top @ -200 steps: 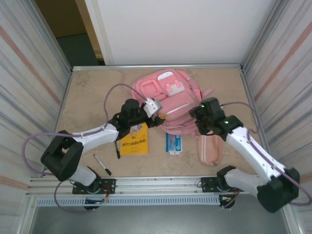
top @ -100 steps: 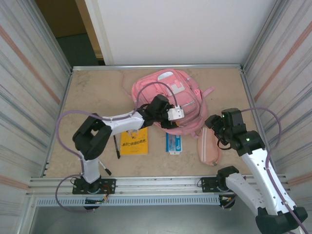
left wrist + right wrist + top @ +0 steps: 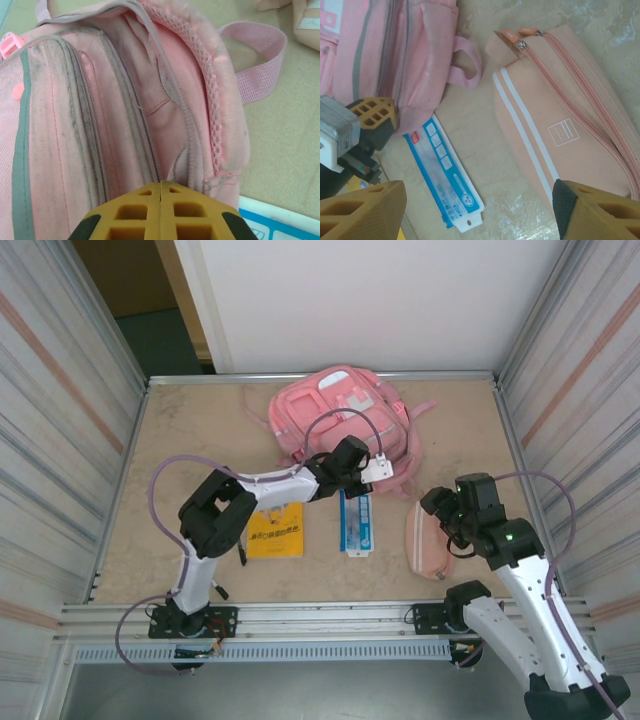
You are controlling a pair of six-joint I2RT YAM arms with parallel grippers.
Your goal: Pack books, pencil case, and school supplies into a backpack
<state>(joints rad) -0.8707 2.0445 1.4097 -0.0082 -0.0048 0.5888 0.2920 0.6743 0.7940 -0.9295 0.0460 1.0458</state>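
Note:
The pink backpack (image 3: 335,415) lies at the back middle of the table, also seen close up (image 3: 125,100). My left gripper (image 3: 376,468) is shut, its yellow fingertips (image 3: 161,187) pressed together against a zip seam at the backpack's near edge; whether anything is pinched I cannot tell. The yellow book (image 3: 276,531) lies under the left arm. The blue-and-white packet (image 3: 356,524) (image 3: 445,175) lies beside it. My right gripper (image 3: 445,512) (image 3: 475,220) hangs open over the bare table between the packet and the pale-pink pencil case (image 3: 428,542) (image 3: 560,130). A black pen (image 3: 242,556) lies left of the book.
Metal walls close in the table on the left, right and back. A backpack strap (image 3: 467,62) loops toward the pencil case. A second pen (image 3: 219,591) pokes out by the left arm's base. A rail (image 3: 320,618) runs along the near edge.
The left gripper has closed and the backpack has slid toward the back wall, uncovering the whole packet. The right arm has drawn back from the backpack to the pencil case.

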